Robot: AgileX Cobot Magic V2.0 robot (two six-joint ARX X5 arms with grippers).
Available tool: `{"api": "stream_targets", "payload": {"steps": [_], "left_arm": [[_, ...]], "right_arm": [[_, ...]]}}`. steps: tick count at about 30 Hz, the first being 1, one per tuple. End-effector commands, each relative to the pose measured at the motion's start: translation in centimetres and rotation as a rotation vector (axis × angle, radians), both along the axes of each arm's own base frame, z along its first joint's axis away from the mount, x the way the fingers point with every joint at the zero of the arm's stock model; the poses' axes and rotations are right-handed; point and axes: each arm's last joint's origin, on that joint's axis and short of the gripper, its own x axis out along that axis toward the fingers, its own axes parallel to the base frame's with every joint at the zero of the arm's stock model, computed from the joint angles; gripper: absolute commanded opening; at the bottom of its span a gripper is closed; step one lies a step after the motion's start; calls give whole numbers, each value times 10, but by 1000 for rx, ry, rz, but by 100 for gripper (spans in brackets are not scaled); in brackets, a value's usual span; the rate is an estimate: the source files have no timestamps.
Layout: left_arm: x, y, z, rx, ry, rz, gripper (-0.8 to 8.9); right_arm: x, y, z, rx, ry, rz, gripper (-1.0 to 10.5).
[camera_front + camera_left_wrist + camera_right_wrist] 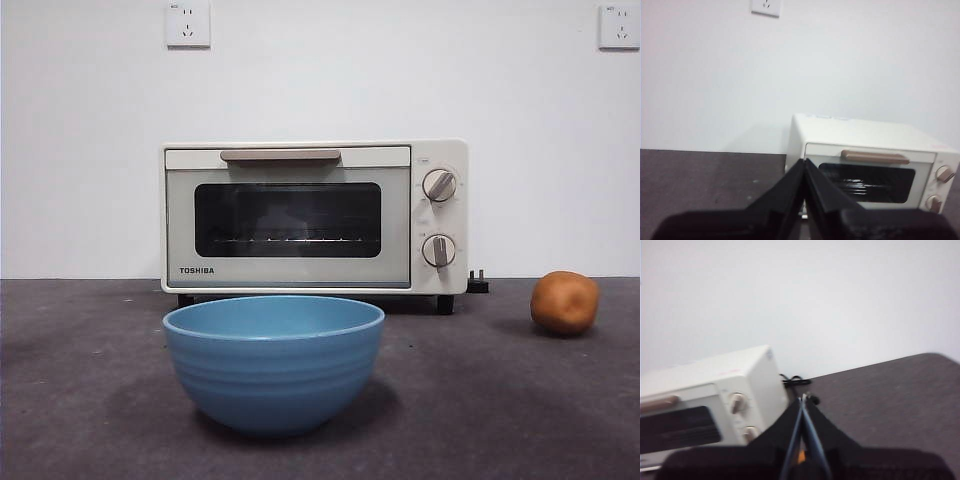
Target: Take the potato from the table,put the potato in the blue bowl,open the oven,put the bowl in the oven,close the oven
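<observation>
ITEM: potato [565, 302], qty 1. Loc: on worktop [80, 400], far to one side in front view, well apart from blue bowl [274, 362] and just past the knob end of oven [315, 215], nearer the camera than the oven front.

RELATION TO HANDS: right hand [802, 405] looks past the oven's knob end toward bare worktop; a small orange patch shows low between its jaws, prob. the potato lying below and ahead of it, but too little visible to be sure. Left hand [805, 167] faces the oven's handle end, away from the potato. Judgement: right arm is the nearer; it should take the pick. Neither hand appears in front view, so both wait high.

HAND STATE: right clenched, jaws pressed together, nothing grasped. Left likewise clenched, empty.

LOOK: small, rounded, slightly wider than tall, so long axis approx. across front view. Orange-brown matte skin, faintly mottled. Sits free, touching nothing but worktop.

OTHER: bowl upright, empty as far as seen, centre-front. Oven door closed.

PROGRESS (judged): step 1 not yet begun.
</observation>
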Motion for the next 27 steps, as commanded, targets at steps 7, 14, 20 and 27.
{"api": "stream_targets", "payload": {"steps": [7, 14, 20, 27], "left_arm": [[9, -4, 33, -31, 147, -142, -5], [33, -7, 59, -52, 361, -235, -5], [59, -7, 77, -75, 563, -234, -4], [90, -8, 76, -110, 835, -245, -4]], "right_arm": [[-18, 1, 36, 57, 168, 33, -4], [-6, 1, 63, 67, 423, 28, -3], [23, 1, 85, 91, 569, 30, -1], [63, 1, 98, 112, 689, 76, -2]]}}
